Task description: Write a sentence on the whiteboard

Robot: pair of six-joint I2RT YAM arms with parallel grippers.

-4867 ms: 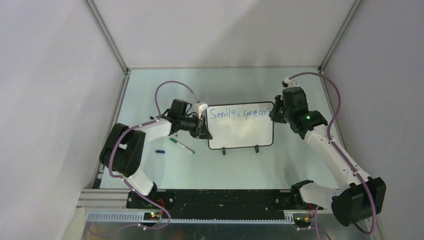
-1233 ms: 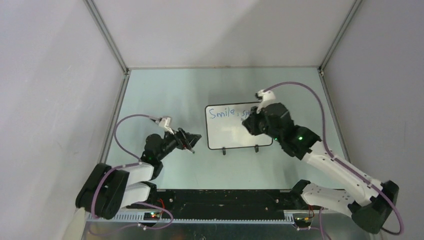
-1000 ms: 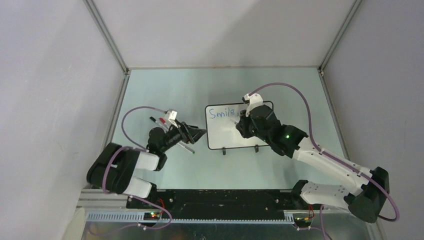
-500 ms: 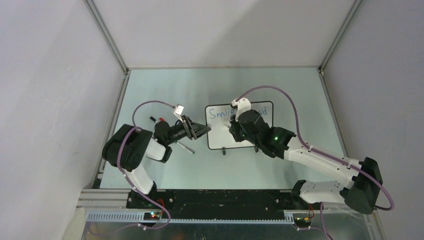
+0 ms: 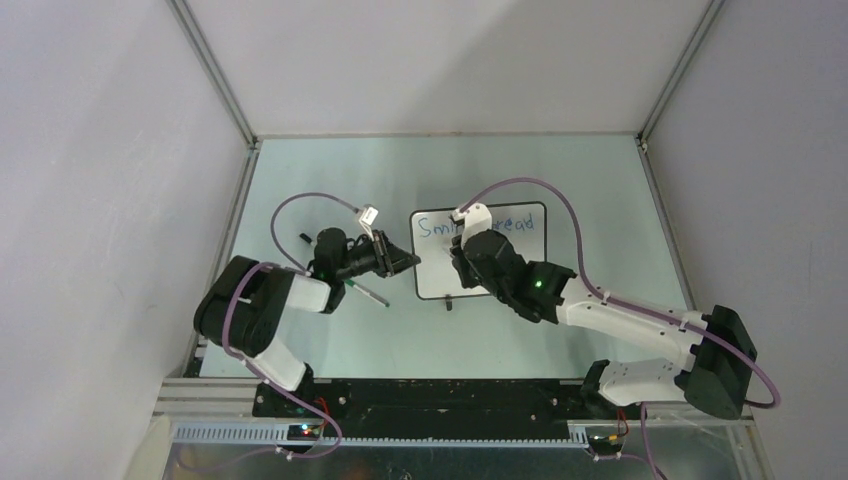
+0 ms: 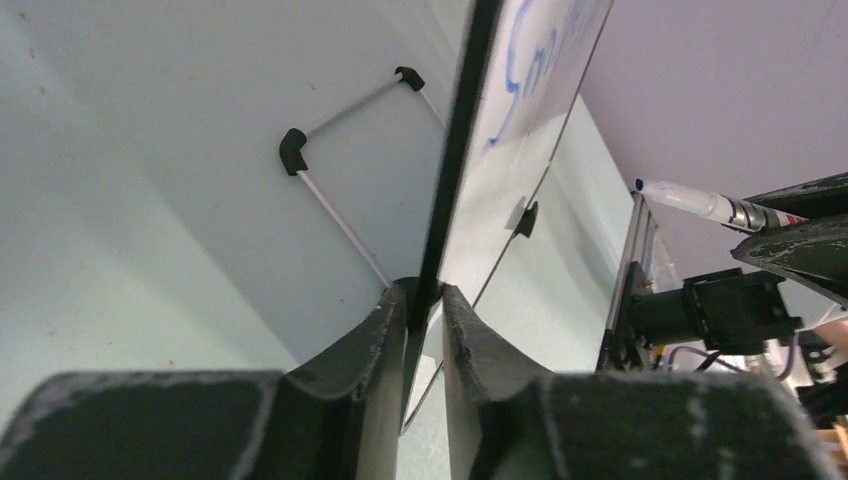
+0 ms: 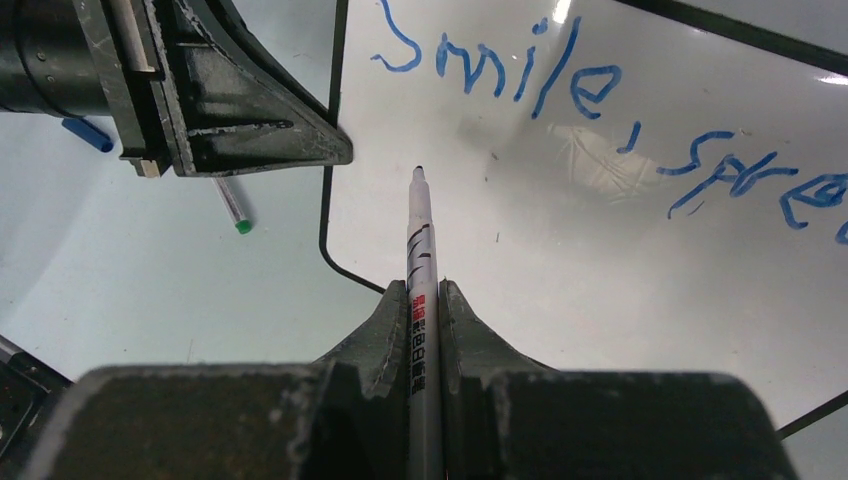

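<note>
The whiteboard point(image 5: 520, 265) stands mid-table, with the sentence point(image 5: 515, 222) in blue along its top; the right arm hides the middle of it. In the right wrist view the sentence point(image 7: 590, 110) reads "Smile, sprea" on the whiteboard point(image 7: 600, 260). My right gripper point(image 7: 423, 295) is shut on a white marker point(image 7: 420, 240), whose tip sits below "Smile" near the board's left edge; contact cannot be told. My left gripper point(image 6: 423, 300) is shut on the whiteboard's point(image 6: 520, 130) black left frame edge. From above, the left gripper point(image 5: 405, 262) and right gripper point(image 5: 462, 255) are close together.
A green-capped pen point(image 7: 232, 208) and a blue cap point(image 7: 85, 135) lie on the table left of the board, beneath the left gripper point(image 7: 250, 130). The pen point(image 5: 370, 293) also shows from above. The marker point(image 6: 700, 203) shows in the left wrist view. Enclosure walls surround the table.
My left arm came back from the table's left and shut on the board's left edge. My right arm swung left across the board with the marker, uncovering "read".
</note>
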